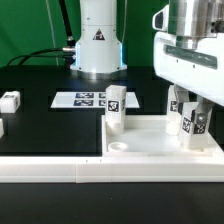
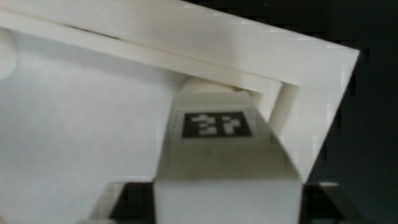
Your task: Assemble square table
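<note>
- Gripper (image 1: 188, 116) is hanging over the square table top (image 1: 150, 142), pointing straight down. Its jaws are straddling an upright leg (image 1: 190, 126), one finger (image 2: 128, 203) on each side.
- In the wrist view the tagged leg is running up between the two dark fingers. Narrow dark strips are showing beside it, too blurred to read. I cannot tell whether the jaws are pressing on the leg or standing just clear of it.
- The leg between the jaws is standing on the slab, directly below the gripper, close inside a rimmed corner.
- The table top is lying flat under the gripper and reaching away from it toward the exterior view's left.
- A second leg (image 1: 115, 108) is standing upright on the slab, well apart from the gripper, at the slab's far end.
- A loose leg (image 1: 10, 100) is lying on the black table surface, much farther off in that same direction.
- The marker board (image 1: 85, 98) is lying flat beyond the second leg.
- The long white border wall (image 1: 60, 170) is running along the slab's near edge, on the camera side of the gripper.
</note>
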